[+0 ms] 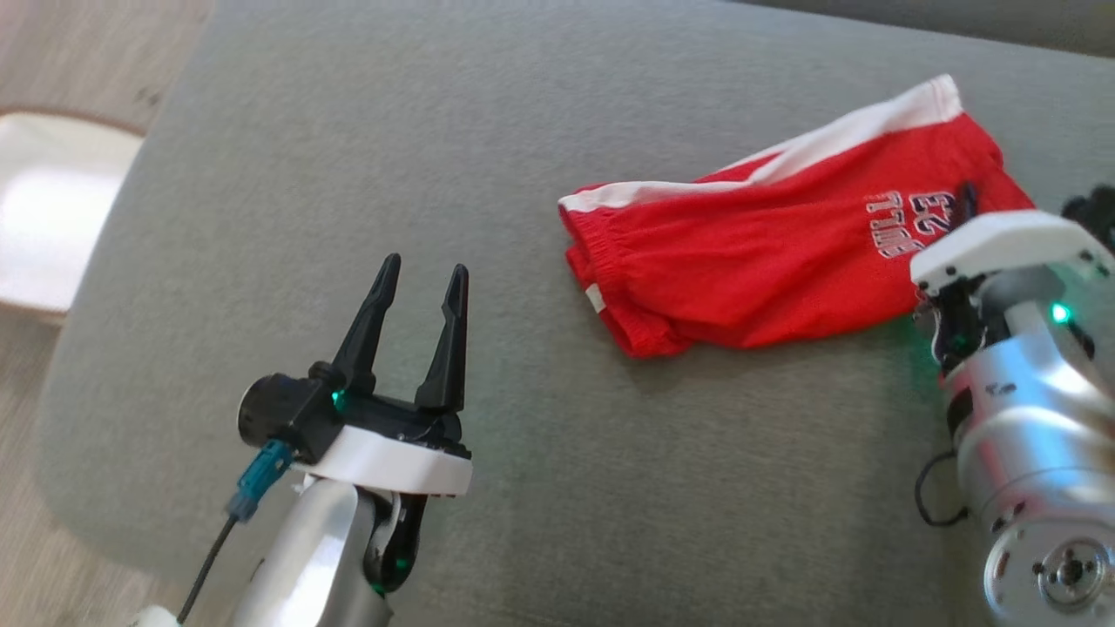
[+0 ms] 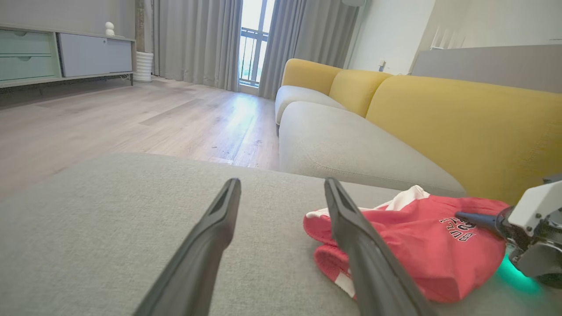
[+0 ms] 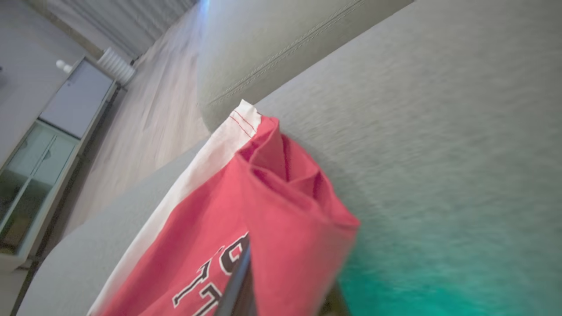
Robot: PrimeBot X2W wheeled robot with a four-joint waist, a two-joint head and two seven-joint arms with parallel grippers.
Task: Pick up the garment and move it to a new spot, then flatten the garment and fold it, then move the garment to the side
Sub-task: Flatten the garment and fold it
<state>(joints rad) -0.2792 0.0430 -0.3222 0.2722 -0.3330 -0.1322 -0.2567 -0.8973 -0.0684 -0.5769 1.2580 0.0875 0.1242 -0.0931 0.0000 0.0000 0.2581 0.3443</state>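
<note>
Pinching the red shorts (image 1: 766,261) at their printed end, the right gripper (image 1: 965,207) is clamped on the cloth, apparently to lift them off the grey cushion (image 1: 348,174), while the left gripper (image 1: 422,279) hovers spread open nearby, seemingly ready to help.
</note>
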